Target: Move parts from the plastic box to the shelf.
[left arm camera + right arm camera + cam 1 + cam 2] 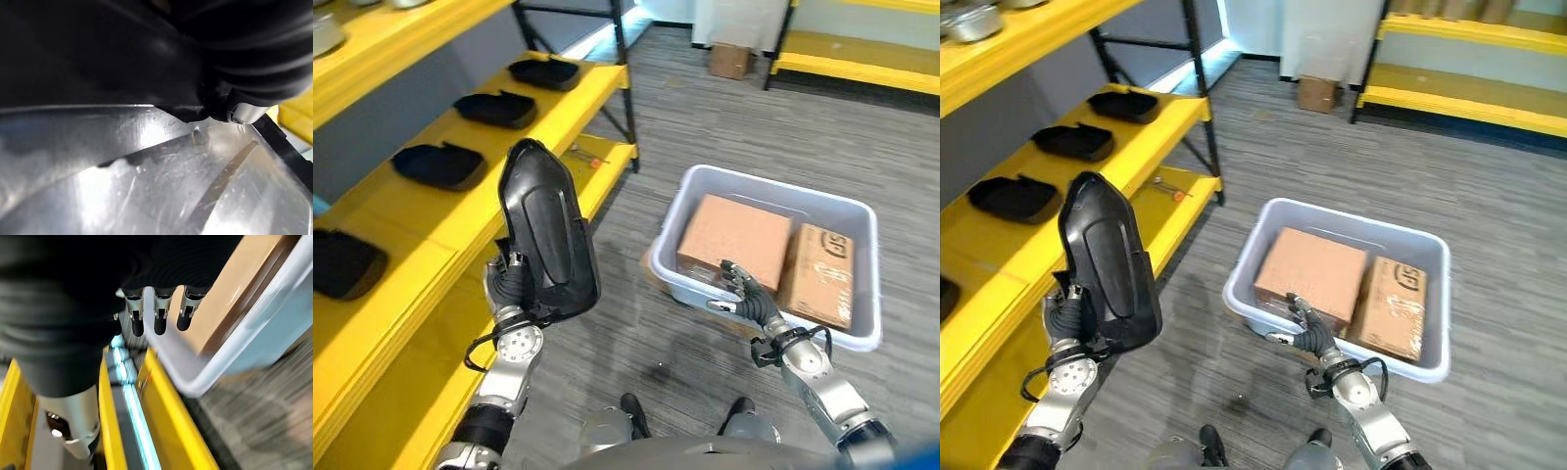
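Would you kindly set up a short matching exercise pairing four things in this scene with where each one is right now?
Things:
1. large black part
2. two cardboard boxes
3. right hand
4. small black parts

Places:
A. lying in a row on the yellow shelf
B. held upright in the left hand
C. inside the plastic box
D. at the plastic box's near rim

Pairs: 1-B, 2-C, 3-D, 4-A

Across the grey striped floor (pixel 705 127) we see a small cardboard box (pixel 729 60) standing by the far wall, a second yellow rack (pixel 857 54) along the back right, and a small orange-tipped tool (pixel 588 157) lying on a low yellow board.
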Controlling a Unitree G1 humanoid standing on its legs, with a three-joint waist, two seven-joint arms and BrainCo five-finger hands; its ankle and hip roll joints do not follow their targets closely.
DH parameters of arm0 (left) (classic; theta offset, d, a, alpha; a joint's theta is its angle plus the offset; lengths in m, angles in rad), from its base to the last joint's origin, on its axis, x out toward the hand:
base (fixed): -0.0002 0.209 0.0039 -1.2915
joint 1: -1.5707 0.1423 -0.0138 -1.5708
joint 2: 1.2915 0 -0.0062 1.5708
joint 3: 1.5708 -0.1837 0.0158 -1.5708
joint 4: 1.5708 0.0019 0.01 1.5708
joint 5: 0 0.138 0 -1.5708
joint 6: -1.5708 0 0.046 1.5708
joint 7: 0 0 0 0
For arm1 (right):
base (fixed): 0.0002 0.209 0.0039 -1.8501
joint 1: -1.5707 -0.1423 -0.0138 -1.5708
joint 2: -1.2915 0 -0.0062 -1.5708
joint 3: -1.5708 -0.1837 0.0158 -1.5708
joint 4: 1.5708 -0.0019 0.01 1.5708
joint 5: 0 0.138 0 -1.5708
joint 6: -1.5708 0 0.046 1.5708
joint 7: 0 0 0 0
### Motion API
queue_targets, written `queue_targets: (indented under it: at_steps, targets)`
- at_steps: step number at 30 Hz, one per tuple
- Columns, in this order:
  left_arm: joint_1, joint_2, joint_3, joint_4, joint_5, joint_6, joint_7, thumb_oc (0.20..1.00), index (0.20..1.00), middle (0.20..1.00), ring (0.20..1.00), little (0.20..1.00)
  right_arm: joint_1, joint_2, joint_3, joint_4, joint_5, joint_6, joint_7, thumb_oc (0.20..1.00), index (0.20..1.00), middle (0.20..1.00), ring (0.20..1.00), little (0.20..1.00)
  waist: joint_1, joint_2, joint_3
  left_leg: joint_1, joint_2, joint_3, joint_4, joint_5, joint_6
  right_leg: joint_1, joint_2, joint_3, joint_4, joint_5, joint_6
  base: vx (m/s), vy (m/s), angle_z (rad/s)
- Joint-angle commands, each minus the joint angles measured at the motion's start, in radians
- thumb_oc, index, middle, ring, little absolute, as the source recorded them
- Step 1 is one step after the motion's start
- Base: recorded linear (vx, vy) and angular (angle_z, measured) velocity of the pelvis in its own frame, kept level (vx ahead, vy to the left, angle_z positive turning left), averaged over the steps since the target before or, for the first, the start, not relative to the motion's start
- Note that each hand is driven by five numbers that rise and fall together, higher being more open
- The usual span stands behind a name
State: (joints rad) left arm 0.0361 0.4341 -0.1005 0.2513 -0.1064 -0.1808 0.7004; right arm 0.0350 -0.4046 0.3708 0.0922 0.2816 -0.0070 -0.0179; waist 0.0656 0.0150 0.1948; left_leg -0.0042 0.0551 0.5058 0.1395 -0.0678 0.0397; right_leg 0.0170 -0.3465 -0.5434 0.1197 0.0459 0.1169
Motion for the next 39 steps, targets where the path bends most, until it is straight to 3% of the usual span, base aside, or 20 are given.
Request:
queue_targets:
  at_steps: [1,7,12,14,15,16,18,21,25,30,32,35,36,39]
  targets:
    - [-0.043,0.03,0.059,-0.111,0.051,-0.053,-0.036,0.2,0.2,0.2,0.2,0.2,-0.028,-0.012,0.014,-0.091,0.003,-0.028,0.038,1.0,1.0,1.0,1.0,1.0,-0.005,0.011,-0.007,0.074,0.158,-0.044,-0.024,0.049,-0.136,0.024,0.04,-0.028,0.011,-0.066,0.071,-0.17,0.249,0.44]
    - [-0.041,0.033,0.047,-0.161,0.058,-0.047,-0.125,0.2,0.2,0.2,0.2,0.2,-0.058,0.005,0.025,-0.136,0.01,0.001,0.017,1.0,1.0,1.0,1.0,1.0,0.041,0.012,-0.007,0.065,0.086,-0.082,-0.055,0.034,-0.093,0.037,-0.012,-0.034,0.032,-0.039,0.087,-0.14,0.2,0.39]
    - [-0.045,0.038,0.008,-0.172,0.043,-0.025,-0.169,0.2,0.2,0.2,0.2,0.2,-0.065,0.021,0.021,-0.146,0.013,0.005,-0.009,1.0,1.0,1.0,1.0,1.0,0.044,0.012,-0.016,0.047,0.023,-0.132,-0.065,0.014,-0.048,0.015,-0.016,0.051,0.099,-0.054,0.086,-0.08,0.148,0.47]
    - [-0.055,0.044,-0.012,-0.169,0.041,-0.03,-0.18,0.2,0.2,0.2,0.2,0.2,-0.058,0.027,0.009,-0.128,0.017,-0.02,-0.019,1.0,1.0,1.0,1.0,1.0,0.018,0.011,-0.014,0.03,0.006,-0.162,-0.072,0.026,-0.026,-0.014,0.033,0.143,0.112,-0.06,0.07,-0.06,0.064,0.59]
    - [-0.056,0.045,-0.014,-0.169,0.038,-0.03,-0.182,0.2,0.2,0.2,0.2,0.2,-0.057,0.028,0.008,-0.125,0.019,-0.024,-0.02,1.0,1.0,1.0,1.0,1.0,0.014,0.011,-0.014,0.03,0.005,-0.167,-0.074,0.026,-0.026,-0.014,0.041,0.156,0.113,-0.066,0.069,0.05,0.004,1.13]
    - [-0.064,0.045,-0.032,-0.174,0.04,-0.022,-0.195,0.2,0.2,0.2,0.2,0.2,-0.039,0.024,-0.01,-0.117,0.014,-0.054,-0.006,1.0,1.0,1.0,1.0,1.0,-0.01,0.004,-0.019,0.029,0.0,-0.203,-0.094,0.039,-0.036,-0.011,0.138,0.231,0.085,-0.103,0.051,0.06,-0.031,1.24]
    - [-0.052,0.034,-0.039,-0.18,0.045,-0.012,-0.191,0.2,0.2,0.2,0.2,0.2,-0.029,0.01,-0.022,-0.106,0.016,-0.077,0.035,1.0,1.0,1.0,1.0,1.0,-0.009,-0.014,-0.024,0.029,-0.009,-0.203,-0.102,0.042,-0.061,0.018,0.202,0.226,-0.004,-0.09,0.029,0.1,-0.066,0.98]
    - [-0.034,0.024,-0.05,-0.191,0.05,-0.008,-0.185,0.2,0.2,0.2,0.2,0.2,-0.029,0.001,-0.019,-0.095,0.013,-0.103,0.054,1.0,1.0,1.0,1.0,1.0,-0.009,-0.028,-0.019,0.025,-0.019,-0.205,-0.093,0.041,-0.079,0.043,0.249,0.234,-0.076,-0.069,0.013,0.09,-0.072,0.27]
    - [-0.013,0.016,-0.054,-0.201,0.039,0.02,-0.179,0.2,0.2,0.2,0.2,0.2,-0.055,-0.019,0.005,-0.08,-0.017,-0.166,0.062,1.0,1.0,1.0,1.0,1.0,0.011,-0.035,-0.02,0.006,-0.027,-0.247,-0.085,0.041,-0.082,0.071,0.251,0.238,-0.118,-0.059,0.001,0.08,-0.135,0.16]
    - [0.007,0.019,-0.025,-0.197,0.029,0.039,-0.201,0.2,0.2,0.2,0.2,0.2,-0.065,-0.025,0.007,-0.094,0.015,-0.168,0.042,1.0,1.0,1.0,1.0,1.0,0.026,-0.032,-0.041,0.019,-0.036,-0.24,-0.078,0.027,-0.085,0.096,0.239,0.21,-0.151,-0.051,0.0,0.1,-0.128,0.26]
    - [0.001,0.016,-0.033,-0.184,0.023,0.04,-0.215,0.2,0.2,0.2,0.2,0.2,-0.049,-0.022,0.005,-0.103,0.004,-0.167,0.01,1.0,1.0,1.0,1.0,1.0,0.01,-0.034,-0.038,0.004,-0.01,-0.179,-0.012,0.017,-0.098,0.102,0.229,0.19,-0.147,-0.05,-0.003,0.03,-0.087,0.38]
    - [-0.022,0.013,-0.062,-0.16,0.024,0.012,-0.22,0.2,0.2,0.2,0.2,0.2,-0.032,-0.025,-0.002,-0.112,0.033,-0.143,-0.038,1.0,1.0,1.0,1.0,1.0,-0.029,-0.043,-0.025,-0.018,0.07,-0.084,0.099,-0.016,-0.117,0.11,0.21,0.172,-0.122,-0.071,-0.005,0.03,0.001,1.07]
    - [-0.023,0.007,-0.068,-0.155,0.009,-0.004,-0.205,0.2,0.2,0.2,0.2,0.2,-0.037,-0.027,-0.005,-0.091,0.025,-0.166,-0.045,1.0,1.0,1.0,1.0,1.0,-0.04,-0.037,-0.013,-0.034,0.123,-0.078,0.156,-0.038,-0.11,0.09,0.191,0.156,-0.069,-0.098,-0.013,-0.04,0.083,1.36]
    - [-0.012,0.009,-0.053,-0.161,-0.007,-0.012,-0.191,0.2,0.2,0.2,0.2,0.2,-0.044,-0.033,-0.002,-0.087,0.01,-0.171,-0.045,1.0,1.0,1.0,1.0,1.0,-0.042,-0.023,-0.017,0.0,0.17,-0.094,0.137,0.001,-0.13,0.075,0.177,0.141,-0.04,-0.117,-0.02,0.01,0.224,0.47]
